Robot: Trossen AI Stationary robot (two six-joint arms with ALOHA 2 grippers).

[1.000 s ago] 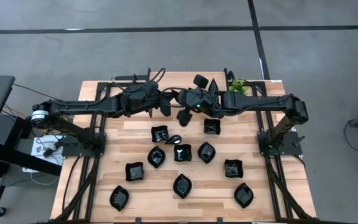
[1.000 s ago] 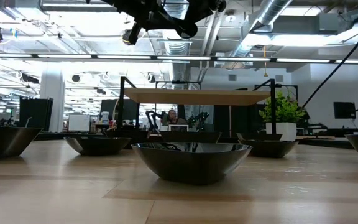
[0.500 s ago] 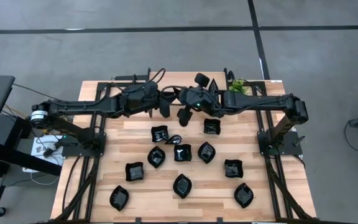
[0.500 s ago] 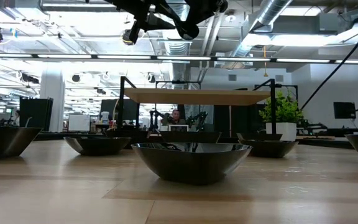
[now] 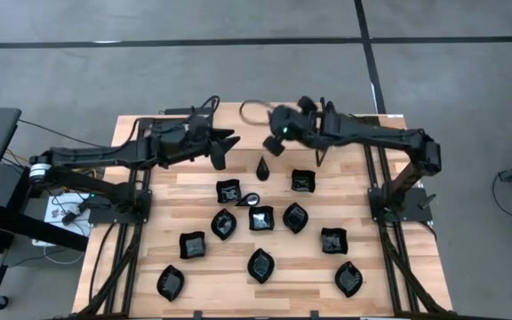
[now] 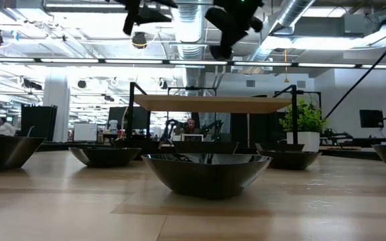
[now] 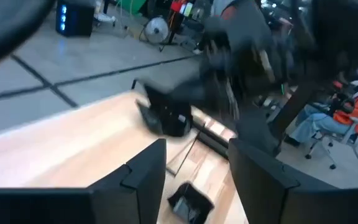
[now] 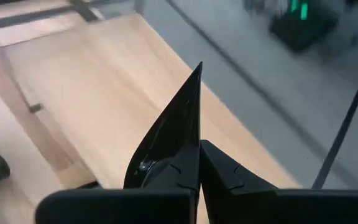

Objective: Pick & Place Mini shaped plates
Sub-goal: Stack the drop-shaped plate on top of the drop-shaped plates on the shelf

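Note:
Several mini shaped plates, glossy and black, rest on their bases on the wooden table (image 5: 194, 182): squares (image 5: 303, 180), leaf ovals (image 5: 295, 217) and a narrow teardrop (image 5: 263, 166). Another pointed plate (image 8: 178, 118) is up in the air with my right gripper (image 5: 273, 146) shut on it, above the table's far middle. My left gripper (image 5: 228, 149) hangs open a little to its left, with nothing between its fingers (image 7: 145, 171). My right gripper pinches the plate's broad end (image 8: 166, 163) between its two fingers. The plate stands on edge, and its pointed end (image 8: 198, 70) sticks out past the fingertips, along the fingers. The fingers slant down, and the plate is well clear of the table.
The plates lie scattered over the table's middle and near half, one right before the low camera (image 6: 206, 174). A small green plant (image 6: 303, 124) stands at the far right corner. Black arm frames (image 5: 389, 204) run along both side edges. The far strip of the table is bare wood.
My left gripper has opened and drawn back toward the table's left edge, away from my right gripper. My right gripper has swung toward the far edge and rolled, staying shut on the plate. The two grippers, close together before, now stand apart.

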